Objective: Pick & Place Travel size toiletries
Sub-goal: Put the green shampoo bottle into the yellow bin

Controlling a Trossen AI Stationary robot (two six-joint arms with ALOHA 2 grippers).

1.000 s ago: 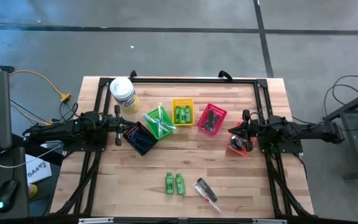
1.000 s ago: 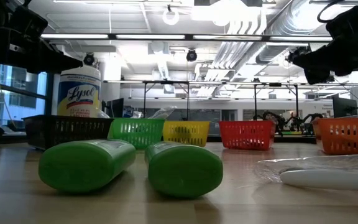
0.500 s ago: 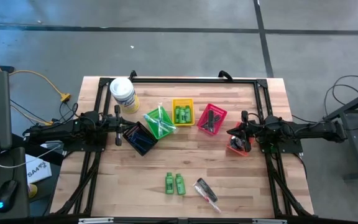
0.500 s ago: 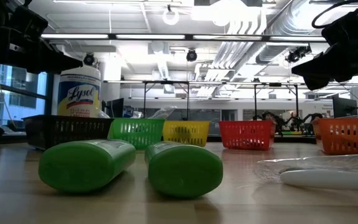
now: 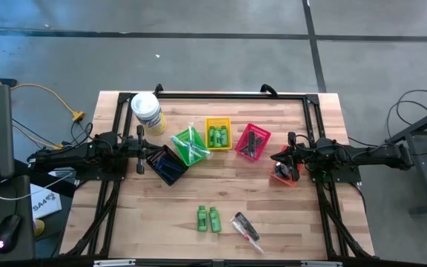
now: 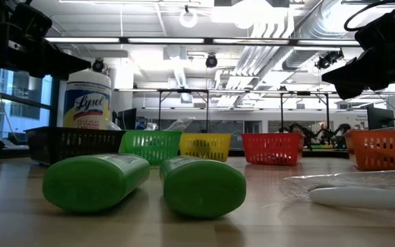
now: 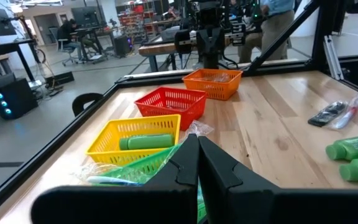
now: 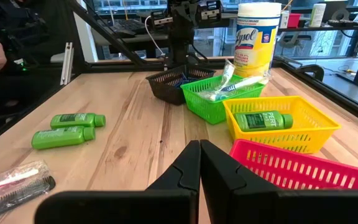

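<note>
While both my pincers, left gripper [image 7: 197, 163] and right gripper [image 8: 199, 163], stand closed and empty, the left should open before reaching for the two bright green plastic mini bottles [image 5: 208, 219], probably nearest.

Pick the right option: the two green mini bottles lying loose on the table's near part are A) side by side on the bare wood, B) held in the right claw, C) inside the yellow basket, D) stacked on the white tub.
A: the two green mini bottles lie side by side on the wooden table, outside every basket and away from both claws.
</note>
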